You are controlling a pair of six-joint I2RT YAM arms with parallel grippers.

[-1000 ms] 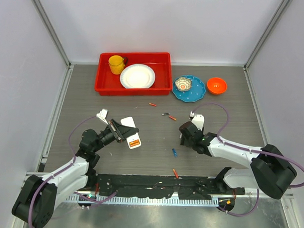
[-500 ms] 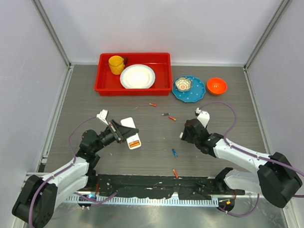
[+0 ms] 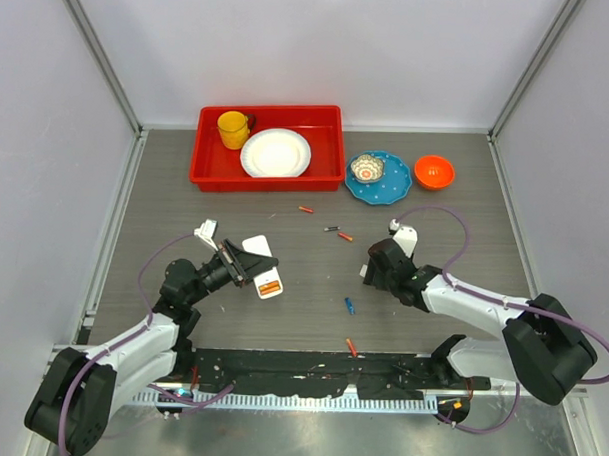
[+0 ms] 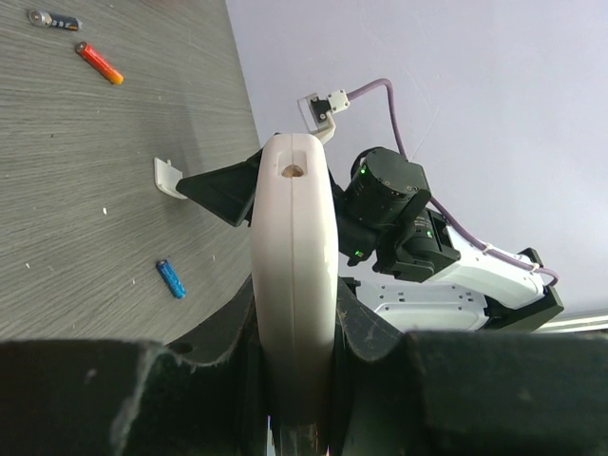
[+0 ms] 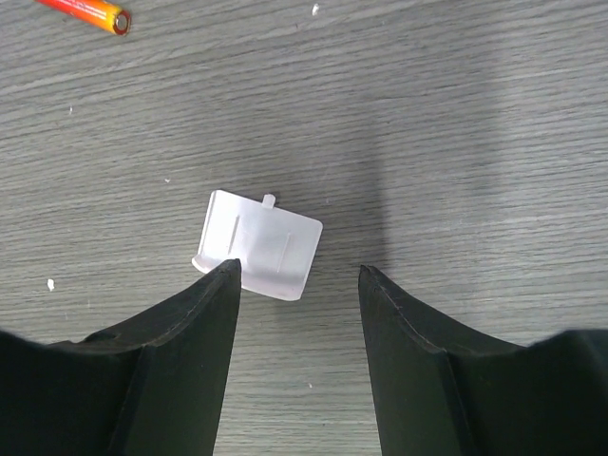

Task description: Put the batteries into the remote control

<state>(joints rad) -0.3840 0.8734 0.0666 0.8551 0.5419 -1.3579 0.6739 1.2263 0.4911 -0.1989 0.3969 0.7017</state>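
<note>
- Remote (image 4: 293,247) is clamped edge-on in the left fingers (image 4: 220,188), held off the counter (image 3: 155,203), left of centre in the top view.
- An orange patch shows on its upturned face in the top view. Can't tell if it is a cell or the button panel.
- Right fingers (image 5: 180,351) are apart and empty, low over a small white cover (image 5: 258,249) that lies flat on the counter. No contact visible.
- Batteries lie loose on the counter in the top view: blue battery (image 3: 349,306) at centre, orange battery (image 3: 351,347) near the bottom, red battery (image 3: 306,209) upper centre. Two more sit just right of and below the red one.
- Handling guess, remote: light, stiff, smooth plastic.
  - It may pivot in this narrow edge grip when a cell is pushed in.
  - Grip across the long edges, clear of the compartment.
- Handling guess, batteries: tiny, hard and round, so they roll and can squirt out of a pinch.
  - Take one across its middle with the fingers square to its length.
- The cover is thin and flat on the counter, so probably awkward to lift.
</note>
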